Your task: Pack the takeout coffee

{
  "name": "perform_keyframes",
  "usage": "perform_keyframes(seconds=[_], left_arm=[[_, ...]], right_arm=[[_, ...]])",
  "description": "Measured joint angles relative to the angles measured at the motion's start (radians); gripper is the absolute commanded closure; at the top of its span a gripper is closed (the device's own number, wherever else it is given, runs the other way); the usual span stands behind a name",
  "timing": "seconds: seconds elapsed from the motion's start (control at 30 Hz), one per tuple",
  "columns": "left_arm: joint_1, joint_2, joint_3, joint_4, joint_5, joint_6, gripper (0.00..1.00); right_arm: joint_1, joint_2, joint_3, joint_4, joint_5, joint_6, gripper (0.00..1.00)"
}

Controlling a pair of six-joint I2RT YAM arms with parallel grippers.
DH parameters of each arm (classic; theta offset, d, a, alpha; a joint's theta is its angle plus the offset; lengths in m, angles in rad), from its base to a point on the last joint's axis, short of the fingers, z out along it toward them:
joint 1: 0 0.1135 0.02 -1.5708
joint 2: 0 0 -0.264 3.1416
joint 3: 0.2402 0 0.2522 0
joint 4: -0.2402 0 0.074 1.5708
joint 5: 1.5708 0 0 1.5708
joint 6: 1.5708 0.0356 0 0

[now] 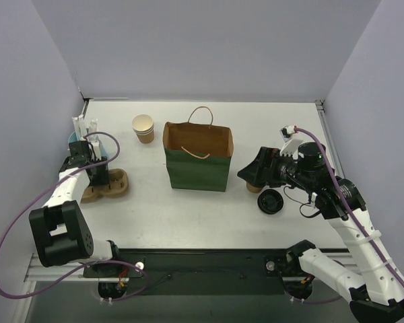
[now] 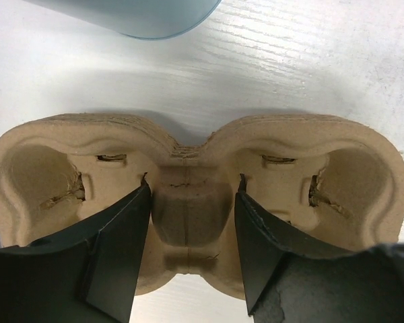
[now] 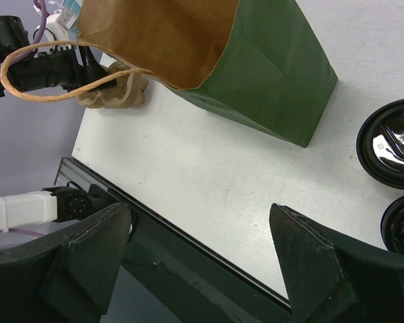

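A: Since the takeout coffee (image 3: 394, 142) stands upright with its black lid on top, which way does it lie from the right gripper (image 3: 198, 208)?

B: Off to one side, outside the finger at the right of the wrist view, not between the fingers. Those are spread wide and hold nothing. A loose black lid (image 3: 400, 227) sits just beside the cup on that same side.

A: And the green bag (image 3: 276, 74)?

B: Ahead of the fingertips, mouth open. I judge the gripper needs to swing sideways to the cup first.

A: Could the left gripper (image 2: 192, 182) help?

B: Hardly. The cup is well apart from it, beyond the bag. Its fingers straddle the middle ridge of a pulp cup carrier (image 2: 363, 168); whether they pinch it I cannot tell.
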Motion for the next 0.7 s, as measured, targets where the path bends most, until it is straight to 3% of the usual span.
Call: perform_keyframes(seconds=[0.27,0.7], left_arm=[[-0.008,-0.004,0.0,-0.006,-0.025,-0.002,0.47],[-0.02,-0.058,0.002,-0.038,-0.053,-0.026,0.45]], right_arm=[[0.0,0.0,0.0,0.004,0.0,0.0,0.13],[0.0,0.0,0.0,0.004,0.0,0.0,0.13]])
